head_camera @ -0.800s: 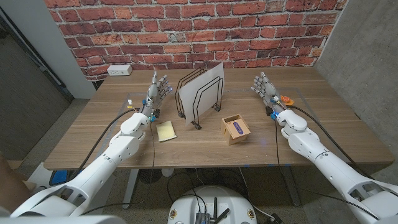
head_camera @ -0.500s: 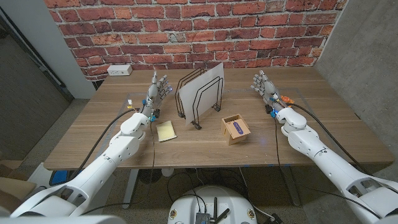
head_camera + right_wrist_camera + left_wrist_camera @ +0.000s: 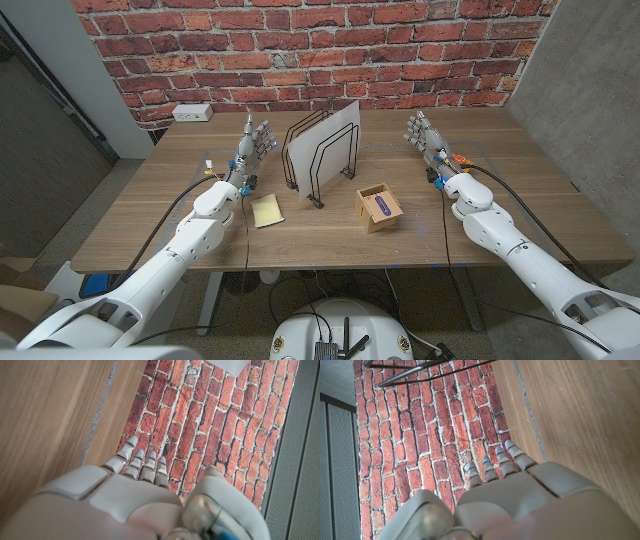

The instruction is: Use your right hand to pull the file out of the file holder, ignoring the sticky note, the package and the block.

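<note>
File (image 3: 335, 138) upright in the file holder (image 3: 315, 160).
Right hand (image 3: 427, 140) and left hand (image 3: 254, 143) empty, fingers apart, flanking it.

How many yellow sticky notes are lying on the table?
1. The sticky note lies left of the file holder, near the left hand. Others may be hidden behind the file.

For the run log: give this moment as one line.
right hand: open, clear of file | file: upright in file holder | left hand: open, idle
</note>
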